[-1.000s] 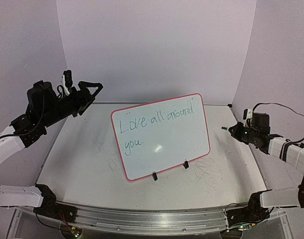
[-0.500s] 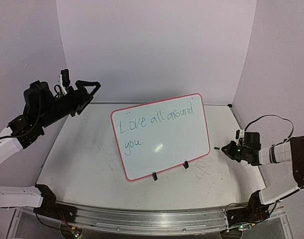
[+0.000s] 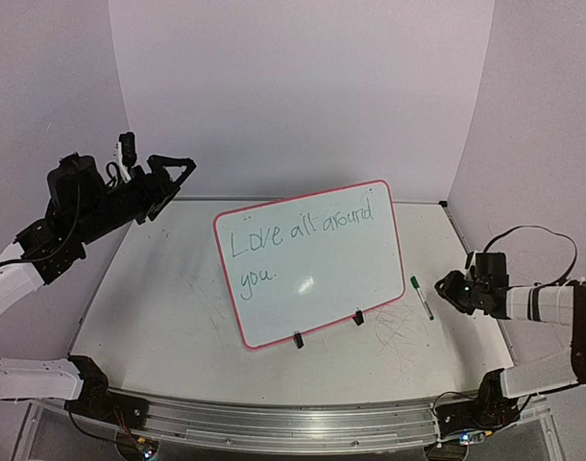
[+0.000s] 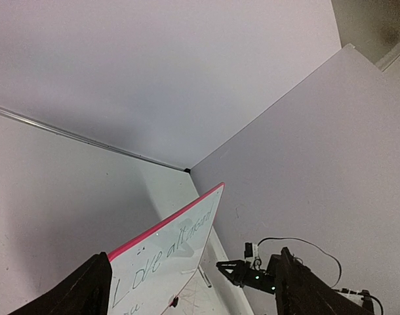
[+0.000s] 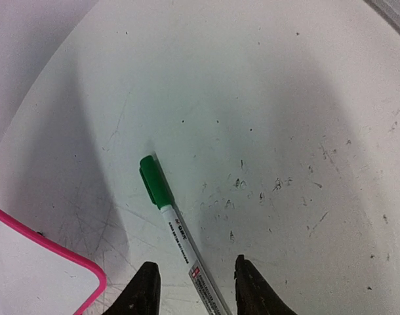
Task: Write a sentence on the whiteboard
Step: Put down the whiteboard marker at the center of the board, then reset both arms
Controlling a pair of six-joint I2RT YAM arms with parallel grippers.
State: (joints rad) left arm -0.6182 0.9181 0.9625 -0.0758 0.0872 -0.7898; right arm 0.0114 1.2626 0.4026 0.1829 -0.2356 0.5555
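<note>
The whiteboard [image 3: 324, 279] with a pink rim stands tilted on two black clips mid-table. The sentence [image 3: 303, 235] in green reads "Love all around you." A green-capped pen [image 3: 421, 296] lies flat on the table just right of the board. My right gripper [image 3: 448, 288] is low just right of the pen, open. In the right wrist view the pen [image 5: 177, 230] runs between the parted fingers [image 5: 144, 292] of that gripper [image 5: 195, 264], untouched by either. My left gripper [image 3: 178, 187] hangs open and empty at the back left, and the left wrist view looks past it at the whiteboard [image 4: 167, 259].
Grey scribble marks [image 3: 399, 331] cover the tabletop in front of the board's right corner. The board's pink corner [image 5: 88, 282] lies close to the left of the pen. Purple walls close in the back and both sides.
My right gripper came down to the table beside the board, opened and let go of the pen, which now lies flat. The left arm has barely moved.
</note>
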